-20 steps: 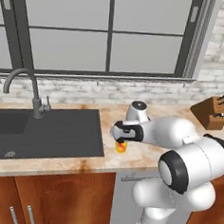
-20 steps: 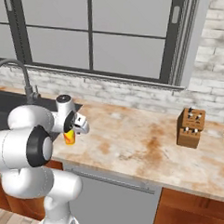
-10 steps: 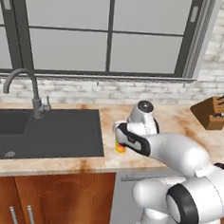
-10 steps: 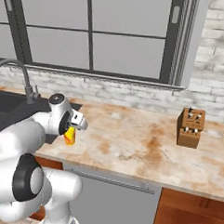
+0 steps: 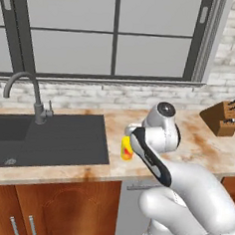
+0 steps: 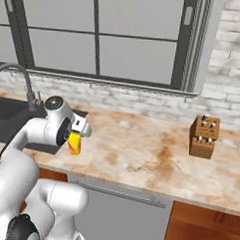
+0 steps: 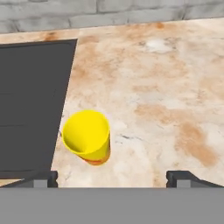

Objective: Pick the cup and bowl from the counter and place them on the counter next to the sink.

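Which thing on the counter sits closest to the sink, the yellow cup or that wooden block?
The yellow cup, standing upright beside the sink; the knife block stands far along the counter.

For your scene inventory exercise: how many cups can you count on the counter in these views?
1. The yellow cup stands upright on the counter, just beside the sink, near the counter's front edge. The robot's arm covers part of the counter in the base views, so something may be hidden there.
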